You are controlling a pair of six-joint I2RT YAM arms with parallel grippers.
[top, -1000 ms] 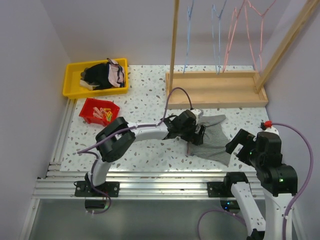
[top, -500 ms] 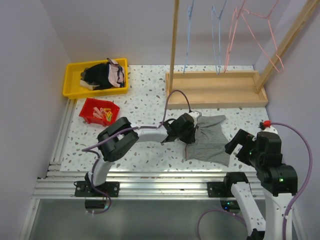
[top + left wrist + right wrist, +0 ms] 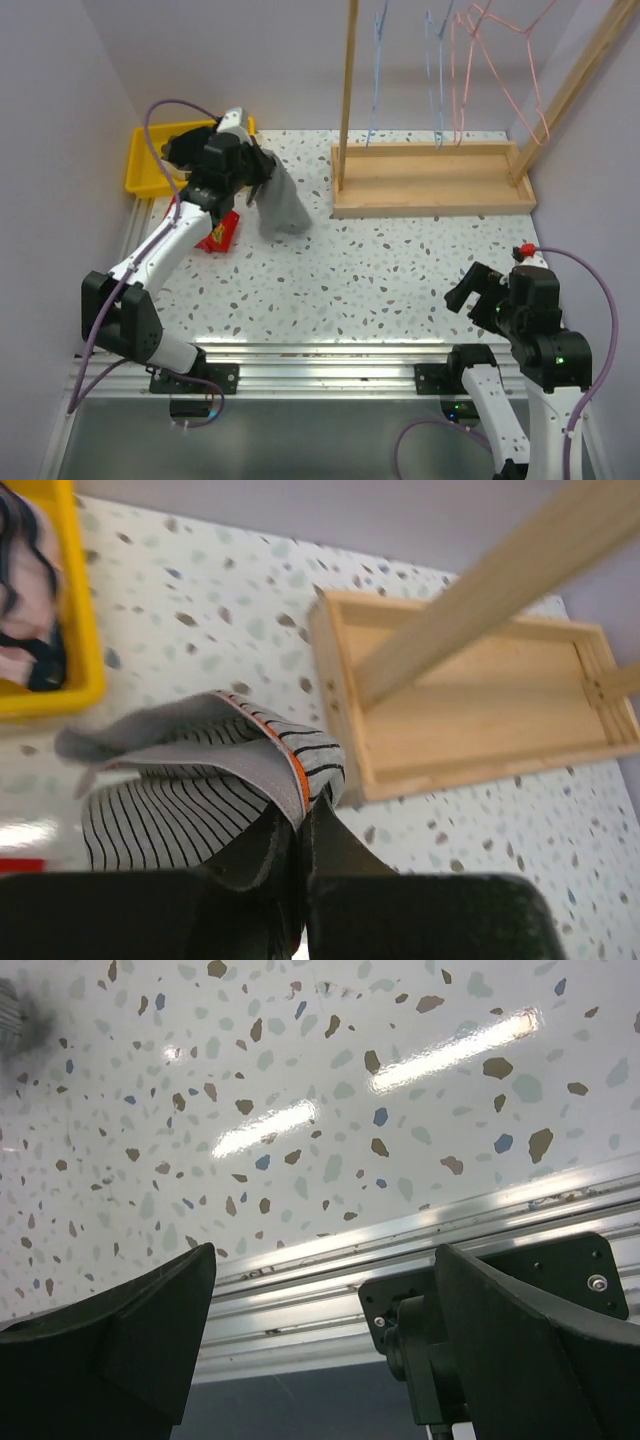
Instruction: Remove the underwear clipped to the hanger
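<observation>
grey striped briefs [image 3: 282,208] are held pinched in the closed left gripper [image 3: 258,172] just beside the yellow bin [image 3: 140,187], right gripper [image 3: 478,290] spread and idle; drop-off step judged, release over bin needed next.

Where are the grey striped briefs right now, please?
Top view, far left: the grey striped briefs hang from the left gripper beside the yellow bin.

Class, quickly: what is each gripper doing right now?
Left gripper: shut on the grey briefs.
Right gripper: open, holding nothing.
</observation>
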